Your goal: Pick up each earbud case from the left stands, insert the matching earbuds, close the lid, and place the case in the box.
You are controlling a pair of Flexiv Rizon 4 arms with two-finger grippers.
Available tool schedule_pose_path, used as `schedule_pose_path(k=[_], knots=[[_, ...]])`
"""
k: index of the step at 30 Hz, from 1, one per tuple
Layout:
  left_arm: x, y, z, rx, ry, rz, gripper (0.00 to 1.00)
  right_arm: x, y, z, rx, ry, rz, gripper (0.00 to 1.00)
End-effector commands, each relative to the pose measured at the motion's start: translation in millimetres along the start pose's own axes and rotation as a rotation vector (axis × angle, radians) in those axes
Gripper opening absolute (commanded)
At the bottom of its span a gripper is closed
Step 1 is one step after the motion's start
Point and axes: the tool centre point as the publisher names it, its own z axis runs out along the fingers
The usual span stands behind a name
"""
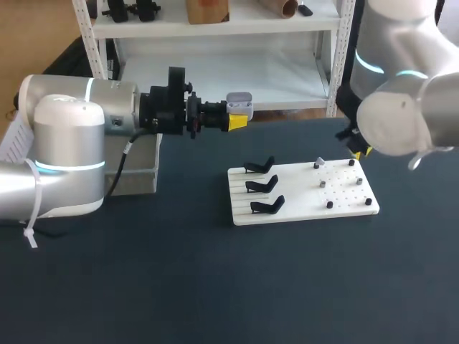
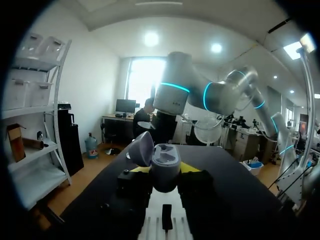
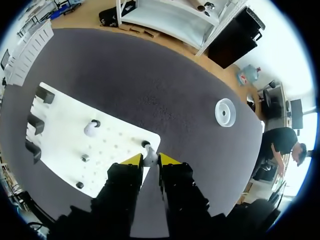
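Left wrist view: my left gripper is clamped on a smooth, rounded grey earbud case held well above the table. The case's long axis stands upright between the yellow tips, and its domed lid is swung open and tilted aside. My right gripper pinches a small pale earbud at a corner of the flat white pegboard, beside a black peg. Three angular black stands line the board's other end. The dark table looks matte and cloth-like.
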Motion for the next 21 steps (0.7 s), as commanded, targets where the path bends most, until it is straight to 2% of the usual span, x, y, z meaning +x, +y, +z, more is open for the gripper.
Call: schedule_pose_path(k=[1,10,16,18,21], knots=[[0.5,-1.5,0.1,-0.005,-0.002,0.001,0.00,12.5,6.2,-35.9,-0.003,-0.011,0.004,0.00],[0.5,-1.5,0.1,-0.005,-0.002,0.001,0.00,22.2,25.6,-94.1,0.010,-0.026,-0.032,0.00],[0.5,-1.5,0.1,-0.005,-0.002,0.001,0.00,27.3,42.3,-115.6,0.033,-0.040,-0.021,0.00],[0.5,-1.5,0.1,-0.005,-0.002,0.001,0.00,28.1,47.7,-123.5,0.045,-0.077,-0.022,0.00],[0.5,-1.5,0.1,-0.005,-0.002,0.001,0.00,28.1,47.7,-123.5,0.045,-0.077,-0.022,0.00]])
